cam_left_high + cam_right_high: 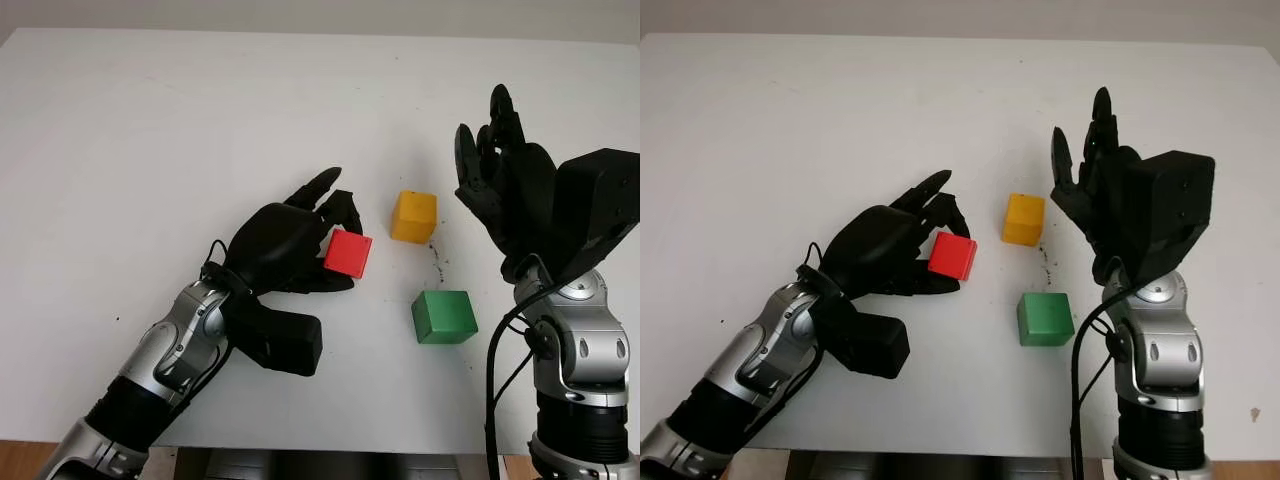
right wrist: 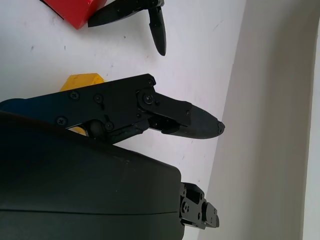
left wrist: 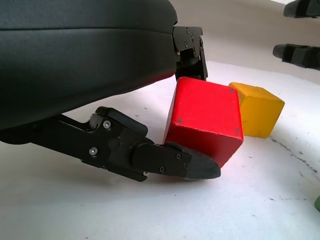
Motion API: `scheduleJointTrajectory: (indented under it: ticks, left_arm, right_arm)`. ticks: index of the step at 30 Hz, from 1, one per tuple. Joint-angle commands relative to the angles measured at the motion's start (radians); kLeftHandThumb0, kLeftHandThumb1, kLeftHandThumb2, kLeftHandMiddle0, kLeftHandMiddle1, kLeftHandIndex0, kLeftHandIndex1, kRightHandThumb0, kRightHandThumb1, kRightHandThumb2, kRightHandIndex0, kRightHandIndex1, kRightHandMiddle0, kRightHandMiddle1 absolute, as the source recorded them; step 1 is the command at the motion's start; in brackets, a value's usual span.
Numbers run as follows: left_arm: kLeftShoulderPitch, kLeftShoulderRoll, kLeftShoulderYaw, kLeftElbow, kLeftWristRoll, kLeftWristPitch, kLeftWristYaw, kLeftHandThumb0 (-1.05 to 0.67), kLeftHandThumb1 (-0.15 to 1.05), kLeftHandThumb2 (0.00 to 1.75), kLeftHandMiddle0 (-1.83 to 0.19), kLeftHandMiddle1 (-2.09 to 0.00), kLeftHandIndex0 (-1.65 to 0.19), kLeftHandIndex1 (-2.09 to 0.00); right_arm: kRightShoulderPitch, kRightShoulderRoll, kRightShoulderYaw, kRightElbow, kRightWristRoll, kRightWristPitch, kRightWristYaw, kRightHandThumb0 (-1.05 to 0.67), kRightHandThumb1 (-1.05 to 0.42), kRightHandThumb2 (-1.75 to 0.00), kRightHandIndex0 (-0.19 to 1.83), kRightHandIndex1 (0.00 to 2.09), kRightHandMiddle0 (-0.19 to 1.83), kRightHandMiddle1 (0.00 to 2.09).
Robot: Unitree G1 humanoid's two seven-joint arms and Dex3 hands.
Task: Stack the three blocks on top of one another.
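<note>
Left hand [image 1: 300,245] grips the red block [image 1: 348,253], beside the yellow block [image 1: 413,216] and green block [image 1: 443,316]; right hand [image 1: 500,170] hovers empty, fingers wide.

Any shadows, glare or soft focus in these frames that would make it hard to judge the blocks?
Left eye view: even light, soft shadows under the left hand gripping the red block; yellow block and green block crisp; right hand open, raised beside them. Left wrist view: mild sheen on the red block, faces readable. Right wrist view: table bright, no washout.
</note>
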Motion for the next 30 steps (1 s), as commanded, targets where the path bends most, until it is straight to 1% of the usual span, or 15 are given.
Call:
scheduleJointTrajectory:
  ticks: [1, 6, 9, 14, 21, 26, 30]
  left_arm:
    - [0.024, 0.012, -0.002, -0.027, 0.013, 0.011, -0.012, -0.43, 1.05, 0.35, 0.07, -0.06, 0.0, -1.97]
    - [0.019, 0.024, 0.001, -0.072, 0.045, 0.057, -0.056, -0.42, 1.05, 0.35, 0.05, -0.06, -0.03, -2.02]
    - [0.018, 0.034, 0.003, -0.088, 0.062, 0.065, -0.063, -0.41, 1.05, 0.34, 0.03, -0.07, -0.06, -2.05]
    - [0.014, 0.042, 0.005, -0.111, 0.083, 0.096, -0.09, -0.4, 1.05, 0.36, 0.01, -0.07, -0.03, -2.06]
    - [0.016, 0.047, 0.009, -0.146, 0.109, 0.156, -0.138, -0.39, 1.05, 0.35, 0.01, -0.06, 0.0, -2.02]
    - [0.021, 0.048, 0.008, -0.159, 0.124, 0.183, -0.155, -0.38, 1.05, 0.33, 0.0, -0.06, 0.0, -1.93]
    - [0.028, 0.048, 0.005, -0.17, 0.124, 0.203, -0.18, -0.48, 1.05, 0.26, 0.02, -0.05, -0.04, -1.92]
  right_arm:
    - [0.003, -0.009, 0.001, -0.014, -0.007, 0.0, -0.003, -0.56, -1.05, -0.62, -0.19, 0.0, -0.19, 0.0]
    - [0.006, -0.003, -0.002, -0.005, -0.004, -0.02, 0.005, -0.56, -1.05, -0.61, -0.19, 0.0, -0.19, 0.0]
    - [0.008, -0.006, -0.002, 0.0, -0.005, -0.028, 0.009, -0.57, -1.05, -0.62, -0.19, 0.0, -0.19, 0.0]
    - [0.009, -0.006, 0.001, 0.0, -0.006, -0.025, 0.012, -0.58, -1.05, -0.61, -0.19, 0.0, -0.19, 0.0]
    - [0.011, -0.003, -0.006, -0.005, -0.001, -0.017, 0.013, -0.56, -1.05, -0.62, -0.19, 0.0, -0.19, 0.0]
    - [0.011, -0.001, -0.007, -0.005, -0.002, -0.016, 0.01, -0.55, -1.05, -0.62, -0.19, 0.0, -0.19, 0.0]
    - [0.01, 0.0, -0.008, -0.008, 0.001, -0.007, 0.008, -0.55, -1.05, -0.61, -0.19, 0.0, -0.19, 0.0]
